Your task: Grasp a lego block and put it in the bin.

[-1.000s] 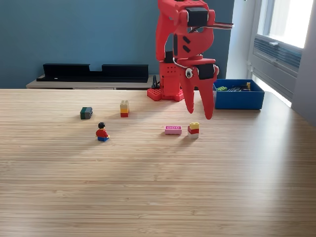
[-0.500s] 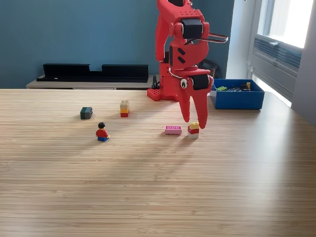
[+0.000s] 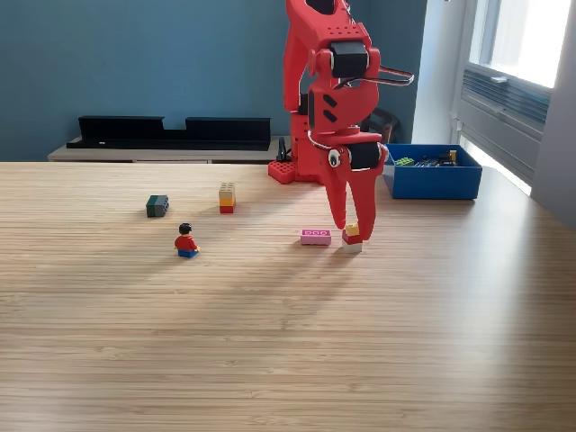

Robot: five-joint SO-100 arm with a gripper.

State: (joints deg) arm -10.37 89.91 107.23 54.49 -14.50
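The lego block nearest the arm, a small stack of yellow over red over white (image 3: 352, 238), stands on the wooden table (image 3: 288, 342) a little right of centre in the exterior view. The red gripper (image 3: 353, 228) points straight down over it, its two long fingers (image 3: 339, 202) set narrowly apart with their tips on either side of the stack's yellow top; whether they press on it cannot be told.

Just beside the stack, on the exterior view's left, lies a flat pink brick (image 3: 315, 237), close but apart from it. Further left and slightly nearer stands a small toy figure (image 3: 186, 241) in a red top with blue legs. Beyond it, further from the camera, sit a dark green block (image 3: 157, 206) and, to its right, a tan-and-yellow block on a red one (image 3: 227, 197). All of these but the pink brick are well apart from the gripper, and nothing lies between the stack and the container.

The bin (image 3: 434, 183), a low blue box, rests at the far right of the table, right of the arm's red studded base (image 3: 290, 171). Inside it a few small pieces show above the rim, yellow-green and orange among them, too small to tell apart. Behind the table a low shelf holds long black trays (image 3: 171, 131) against a blue wall.
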